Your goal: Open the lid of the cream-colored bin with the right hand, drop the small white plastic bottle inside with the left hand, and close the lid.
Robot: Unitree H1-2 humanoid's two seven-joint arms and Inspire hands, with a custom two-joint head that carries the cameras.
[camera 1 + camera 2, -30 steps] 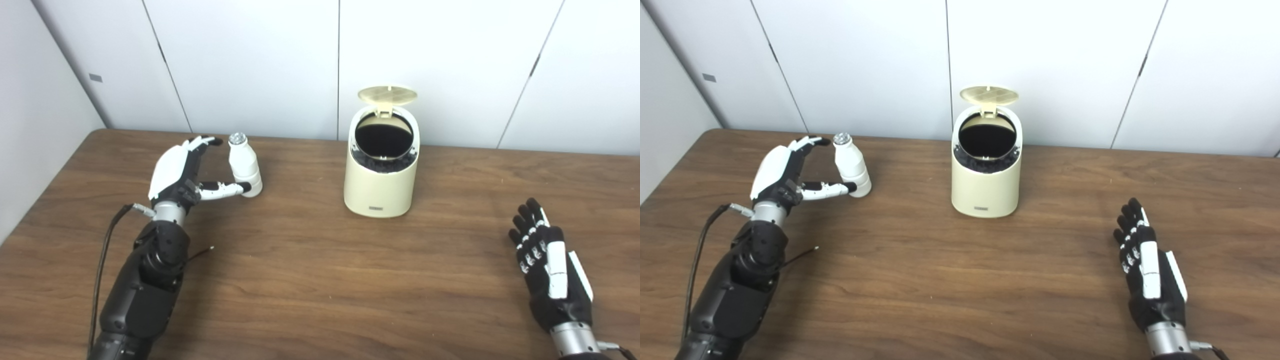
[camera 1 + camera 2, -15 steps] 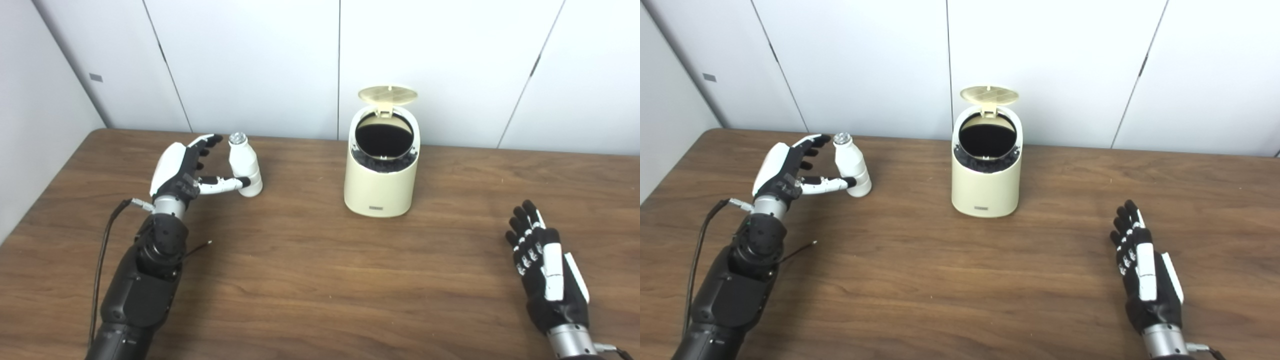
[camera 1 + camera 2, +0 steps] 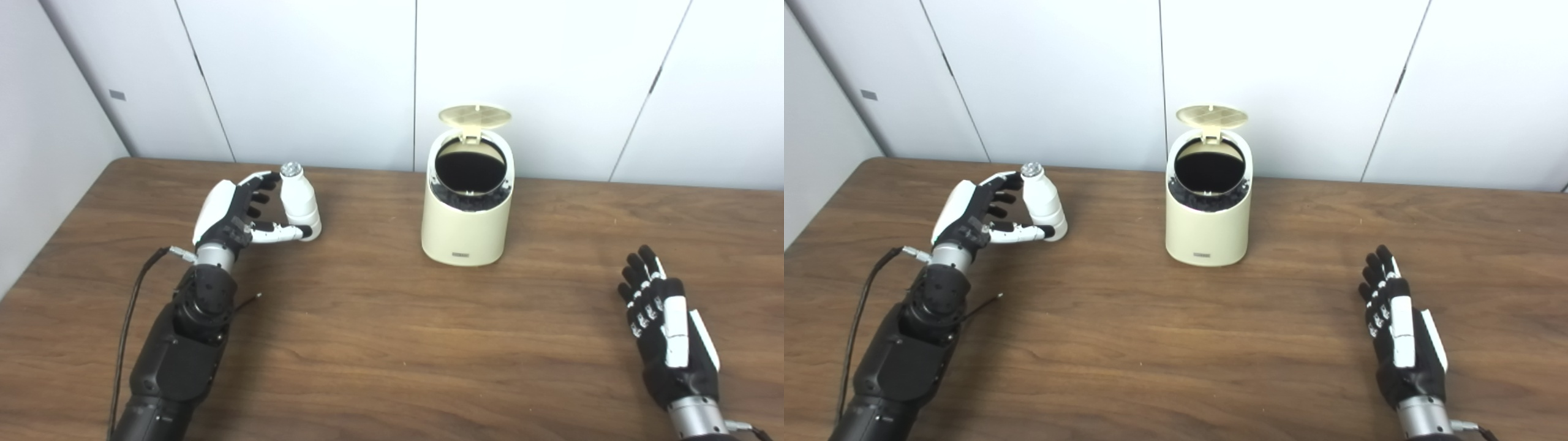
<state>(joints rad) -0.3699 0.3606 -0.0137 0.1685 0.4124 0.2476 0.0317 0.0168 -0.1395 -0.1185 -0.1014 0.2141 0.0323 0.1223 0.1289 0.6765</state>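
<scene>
One upright white plastic bottle (image 3: 298,199) stands just right of the left hand (image 3: 236,208), fingers spread around it, ungrasped; right hand (image 3: 666,331) released

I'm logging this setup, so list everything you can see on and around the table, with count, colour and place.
bin: one, cream-coloured, standing upright at the middle of the table toward the far edge, dark inside.
lid: one, cream-coloured, hinged up at the back of the bin, open.
bottle: one, small, white with a silvery top, standing at the far left of the table.
table: one, brown wood grain, filling the lower part of the view.
wall panels: white, behind the table.
cable: one, black, running along the left arm.
left hand: one, black and white, open, fingers and thumb around the bottle, not yet closed.
right hand: one, black and white, open, near the table's front right, holding nothing.
</scene>
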